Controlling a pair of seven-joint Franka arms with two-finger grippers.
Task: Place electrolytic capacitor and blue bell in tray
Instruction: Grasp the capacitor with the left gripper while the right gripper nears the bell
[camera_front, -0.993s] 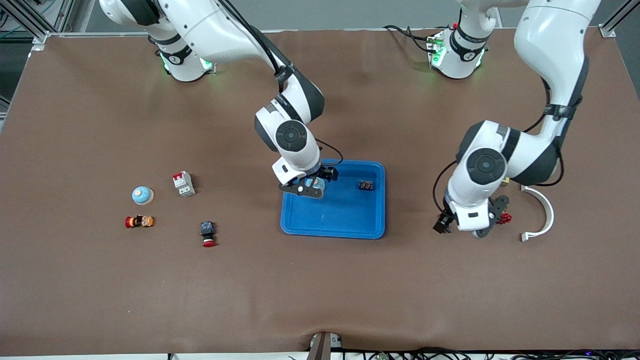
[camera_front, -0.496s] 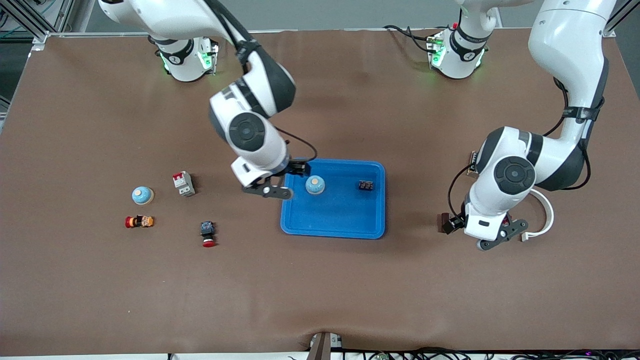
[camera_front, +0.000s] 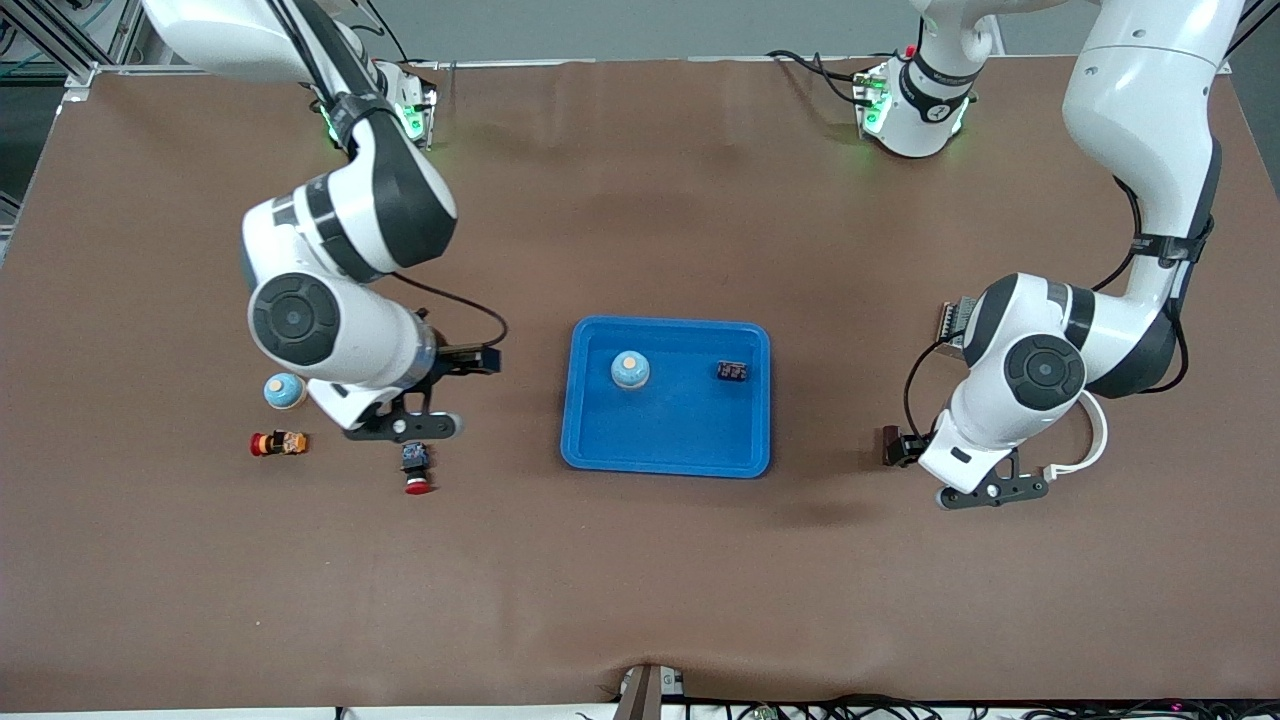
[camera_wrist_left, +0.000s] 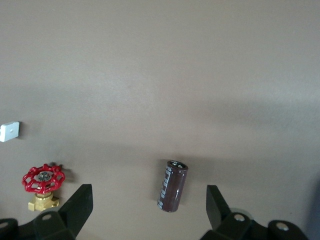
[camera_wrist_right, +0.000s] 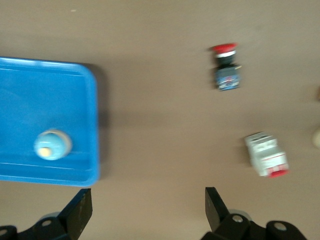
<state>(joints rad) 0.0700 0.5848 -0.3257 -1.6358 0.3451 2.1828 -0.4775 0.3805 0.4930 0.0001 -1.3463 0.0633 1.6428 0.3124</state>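
The bright-blue tray (camera_front: 690, 440) lies mid-table and also shows in the right wrist view (camera_wrist_right: 30, 85). A blue bell (camera_front: 630, 370) stands in it, seen too in the right wrist view (camera_wrist_right: 52, 145). A second blue bell (camera_front: 285, 390) sits on the table toward the right arm's end. The brown electrolytic capacitor (camera_wrist_left: 172, 186) lies on the table below my open left gripper (camera_wrist_left: 148, 189), between its fingers; in the front view that gripper (camera_front: 990, 492) hides all but its brown end. My right gripper (camera_front: 405, 427) is open and empty over the table beside the tray (camera_wrist_right: 148, 192).
A small dark component (camera_front: 732, 370) lies in the tray. A red push button (camera_front: 415, 470), a white breaker (camera_wrist_right: 266, 156) and a small orange-red part (camera_front: 278, 443) lie near the right gripper. A red valve (camera_wrist_left: 43, 180) and a white curved piece (camera_front: 1095, 430) lie near the left gripper.
The right gripper let go of the blue bell in the tray and swung away toward the right arm's end. The left gripper shifted nearer the front camera, over the capacitor.
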